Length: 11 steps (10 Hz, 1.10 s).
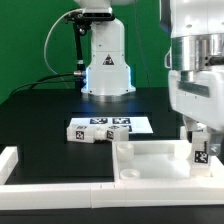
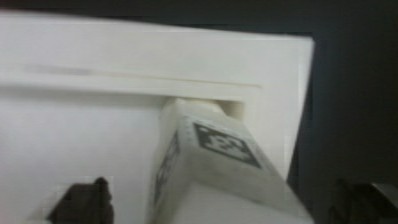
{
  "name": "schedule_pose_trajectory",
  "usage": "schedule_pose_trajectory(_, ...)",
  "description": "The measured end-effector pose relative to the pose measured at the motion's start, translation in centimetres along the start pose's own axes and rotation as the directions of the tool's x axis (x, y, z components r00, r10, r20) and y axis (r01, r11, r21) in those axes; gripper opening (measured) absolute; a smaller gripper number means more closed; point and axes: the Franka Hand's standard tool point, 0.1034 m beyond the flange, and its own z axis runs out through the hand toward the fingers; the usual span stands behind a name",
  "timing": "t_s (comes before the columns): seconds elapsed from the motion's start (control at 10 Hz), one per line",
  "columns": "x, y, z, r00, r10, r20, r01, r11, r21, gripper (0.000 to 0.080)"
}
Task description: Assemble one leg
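Note:
In the exterior view a white leg (image 1: 199, 150) with a black-and-white tag stands upright at the right corner of the large white square panel (image 1: 155, 157). My gripper (image 1: 197, 134) hangs straight above it. In the wrist view the leg (image 2: 217, 150) runs from between my fingers to the panel's corner (image 2: 143, 60), with its far end set in a notch there. My gripper (image 2: 222, 202) is open: the dark fingertips (image 2: 86, 200) stand either side of the leg, with a gap on each side.
Other tagged white legs (image 1: 88, 132) lie just in front of the marker board (image 1: 140, 123) at mid-table. A white raised fence (image 1: 20, 165) runs along the front and left. The robot base (image 1: 107, 60) stands behind, on the black table.

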Motion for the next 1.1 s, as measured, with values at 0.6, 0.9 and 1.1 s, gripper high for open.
schedule_pose_trajectory(0.6,0.3,-0.5,0.1,0.756,-0.655,-0.013,0.653,0.755,-0.057,0.0649)
schedule_pose_trajectory(0.9,0.2,-0.6,0.2,0.769,-0.639,-0.016,0.637,0.769,-0.058,0.0647)
schedule_pose_trajectory(1.1,0.2,-0.6,0.2,0.853,-0.521,-0.023,0.520,0.853,-0.054,0.0316)
